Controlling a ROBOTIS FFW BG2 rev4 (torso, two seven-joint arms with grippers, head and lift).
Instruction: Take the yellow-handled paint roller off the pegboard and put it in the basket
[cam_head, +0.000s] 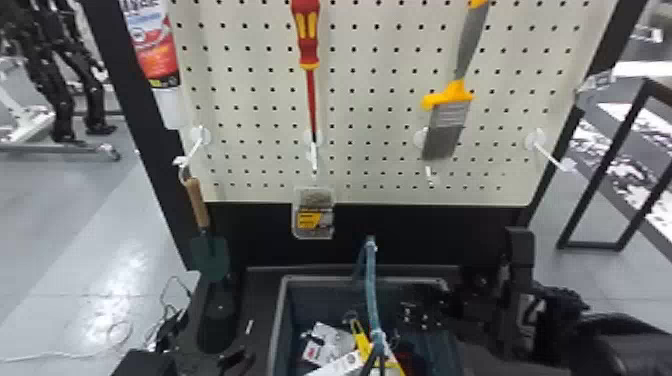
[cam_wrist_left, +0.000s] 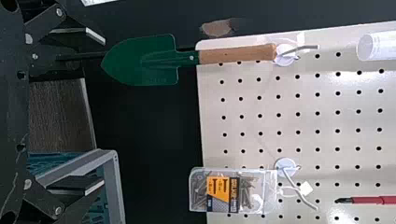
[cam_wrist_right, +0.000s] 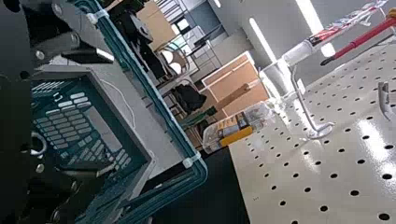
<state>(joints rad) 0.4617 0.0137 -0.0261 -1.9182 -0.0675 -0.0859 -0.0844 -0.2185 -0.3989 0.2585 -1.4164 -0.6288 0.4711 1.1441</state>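
Yellow-handled paint roller (cam_head: 361, 338) appears deposited in basket (cam_head: 277, 320), lower centre; left gripper (cam_wrist_left: 101, 112), right gripper (cam_wrist_right: 111, 112) released; retraction remains.

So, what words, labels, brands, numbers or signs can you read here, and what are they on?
None reads with certainty.
Hanging red-and-white pack: print cut off and blurred.
Clear box of screws: label print too small.
Green trowel: faint marks, unreadable.
White package in the basket: print too blurred.

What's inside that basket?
A white packet and something yellow lie in the basket. Its handle crosses in front, and whatever is beneath them is covered.
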